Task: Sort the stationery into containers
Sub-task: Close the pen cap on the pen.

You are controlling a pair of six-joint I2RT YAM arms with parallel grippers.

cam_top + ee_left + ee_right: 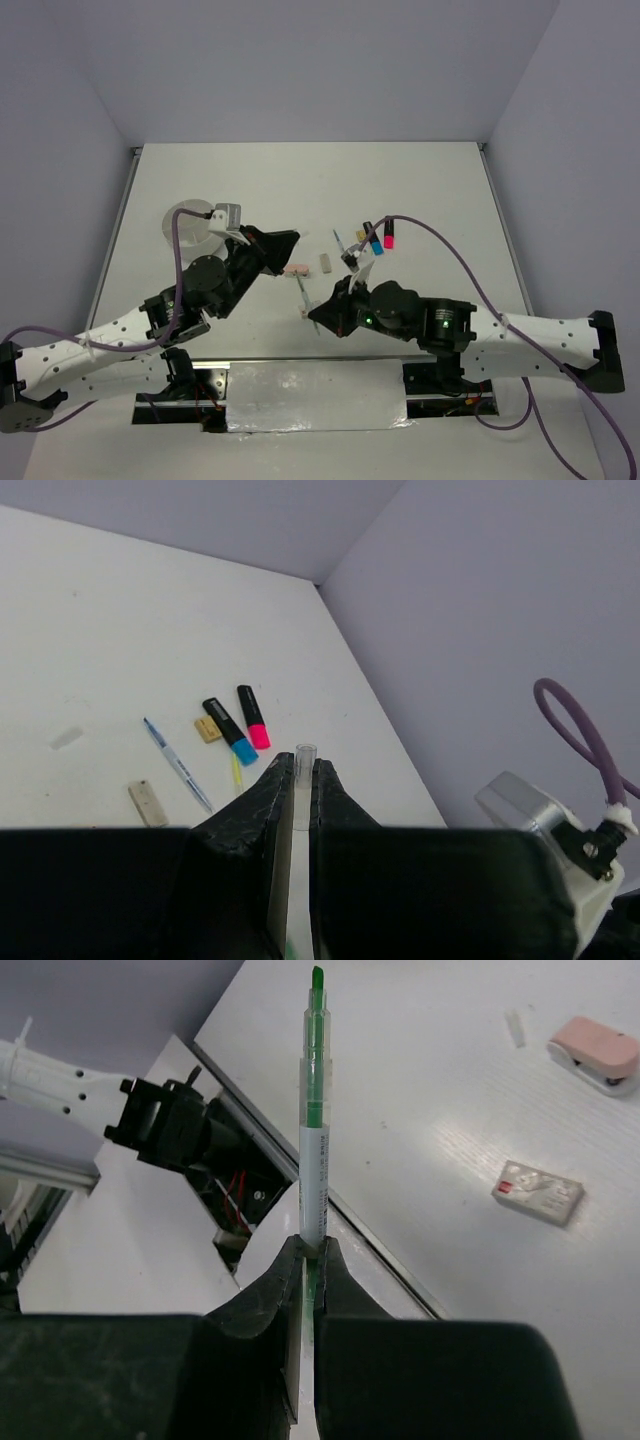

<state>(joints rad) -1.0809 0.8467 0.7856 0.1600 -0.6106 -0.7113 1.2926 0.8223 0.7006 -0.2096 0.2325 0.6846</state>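
While my right fingers point(295, 1265) are closed on a green pen point(315, 1110) pointing straight out ahead and my left fingers point(285, 785) on a clear pen point(304, 770) cap likewise, the white tub point(190, 210) lies behind my left fingers, nearer that arm.

green pen point(314, 1150) in R jaws, hi-liters point(387, 241) mid-table, white tub point(192, 212) L

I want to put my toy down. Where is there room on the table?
Bare: the far strip behind the tub and highlighters, and the right side past the highlighters. Crowded: the middle, with erasers, pens, left gripper and right gripper.
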